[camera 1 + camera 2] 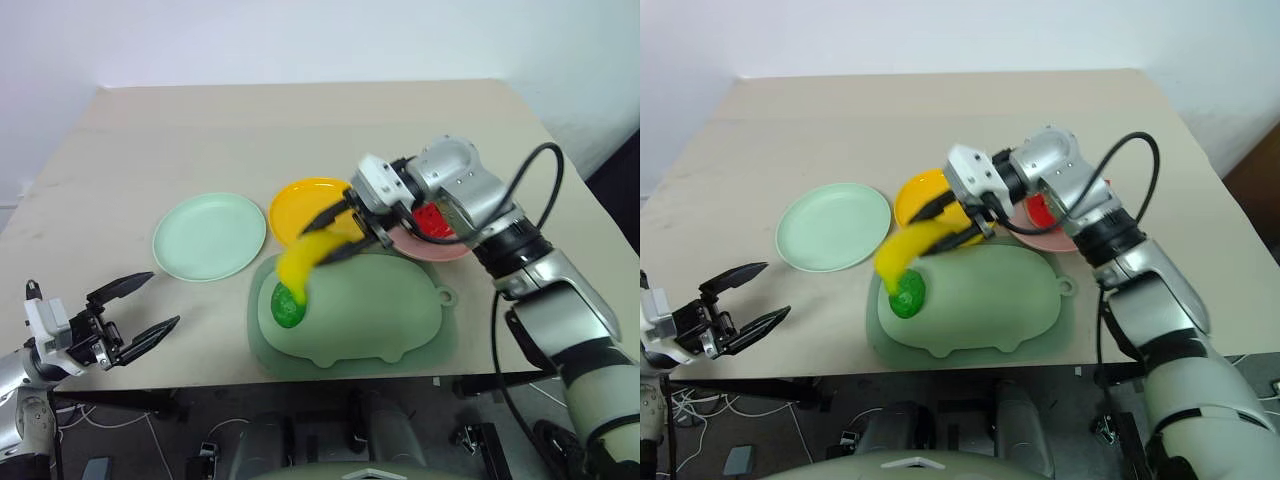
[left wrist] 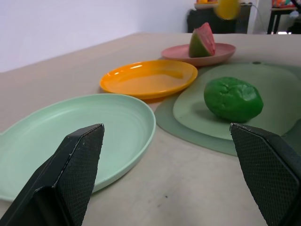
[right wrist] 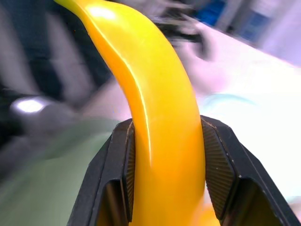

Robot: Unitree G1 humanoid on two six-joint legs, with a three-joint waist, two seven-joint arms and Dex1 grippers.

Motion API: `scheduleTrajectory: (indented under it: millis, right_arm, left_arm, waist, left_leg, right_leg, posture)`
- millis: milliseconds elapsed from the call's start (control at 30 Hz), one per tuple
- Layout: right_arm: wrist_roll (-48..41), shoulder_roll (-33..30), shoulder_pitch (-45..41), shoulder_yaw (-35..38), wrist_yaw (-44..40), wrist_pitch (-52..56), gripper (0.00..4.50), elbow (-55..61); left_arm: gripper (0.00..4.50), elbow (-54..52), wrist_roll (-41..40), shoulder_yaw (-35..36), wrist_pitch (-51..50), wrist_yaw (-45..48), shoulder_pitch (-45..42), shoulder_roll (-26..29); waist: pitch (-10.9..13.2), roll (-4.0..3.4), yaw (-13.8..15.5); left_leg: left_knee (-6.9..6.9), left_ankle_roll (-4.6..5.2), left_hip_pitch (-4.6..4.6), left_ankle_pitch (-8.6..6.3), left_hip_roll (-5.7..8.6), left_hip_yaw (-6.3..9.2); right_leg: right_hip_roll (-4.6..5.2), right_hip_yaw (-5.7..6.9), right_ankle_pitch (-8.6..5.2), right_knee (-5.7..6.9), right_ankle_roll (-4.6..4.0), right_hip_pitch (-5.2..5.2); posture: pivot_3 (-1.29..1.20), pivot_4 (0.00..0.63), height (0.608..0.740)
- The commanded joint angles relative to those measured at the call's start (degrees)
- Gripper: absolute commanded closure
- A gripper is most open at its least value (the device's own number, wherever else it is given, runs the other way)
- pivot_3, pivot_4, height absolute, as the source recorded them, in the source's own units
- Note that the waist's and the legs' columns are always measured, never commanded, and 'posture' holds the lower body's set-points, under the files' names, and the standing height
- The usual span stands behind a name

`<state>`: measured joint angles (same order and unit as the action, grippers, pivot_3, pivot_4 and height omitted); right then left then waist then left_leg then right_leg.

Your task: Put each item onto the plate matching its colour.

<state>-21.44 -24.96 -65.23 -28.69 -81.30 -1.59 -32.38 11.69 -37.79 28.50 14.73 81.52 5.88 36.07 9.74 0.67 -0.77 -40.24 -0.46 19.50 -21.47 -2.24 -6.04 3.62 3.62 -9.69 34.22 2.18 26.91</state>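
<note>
Left gripper (image 1: pixel 140 305) sits nearest the camera at the table's (image 1: pixel 200 130) front left corner, fingers spread wide, released, grasping nothing, well apart from every item.

Pig-shaped mat (image 1: pixel 380 310) lies at the front edge, centre. The dark-green ball (image 1: pixel 288 305) rests on the mat's left end.

Right gripper (image 1: pixel 345 232) is clenched on the banana (image 1: pixel 305 262), both black fingers (image 3: pixel 218 165) pressed against its sides. The banana hangs in the air over the mat's rear left part, just in front of the yellow plate (image 1: pixel 300 205), its free end directly above the green ball.

Mint green plate (image 1: pixel 210 236) lies left of the yellow plate, bare. Pink plate (image 2: pixel 186 52) lies right of the yellow one, just behind the mat, and carries the watermelon wedge (image 2: pixel 202 40), standing upright with rind to one side.
</note>
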Motion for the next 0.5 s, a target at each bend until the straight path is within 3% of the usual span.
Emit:
scheduleTrajectory:
  millis: [33,267,500]
  right_arm:
    - [5.9,2.7,-2.1,3.2,5.3,-0.9,2.89,-7.1]
    - [20.5,6.9,-5.2,3.0,20.4,-9.0,2.89,-24.7]
    - [26.5,8.6,-6.6,4.7,25.8,-10.9,2.89,-32.4]
  left_arm:
    - [0.0,-0.2,-0.1,1.4,0.9,-0.1,-0.1,1.2]
    - [0.0,-1.0,-0.1,1.6,0.6,-0.7,0.4,1.8]
    - [0.0,-1.4,-0.1,1.6,0.6,-1.3,1.0,1.7]
  waist:
    - [0.0,-0.01,0.0]
    - [0.0,-0.01,-0.5]
    - [0.0,-0.02,-1.7]
  left_leg:
    - [0.0,-0.09,0.02,0.05,0.02,-0.01]
    - [0.05,-0.21,0.07,0.12,0.08,-0.06]
    - [0.08,-0.24,0.08,0.13,0.03,-0.07]
  right_leg:
    - [0.03,0.0,0.0,0.0,0.0,0.01]
    - [0.03,0.0,0.0,0.0,0.01,0.03]
    - [0.01,0.0,0.0,0.0,0.01,0.06]
  posture:
    - [0.0,0.15,0.736]
    - [0.0,0.15,0.736]
    - [0.0,0.15,0.736]
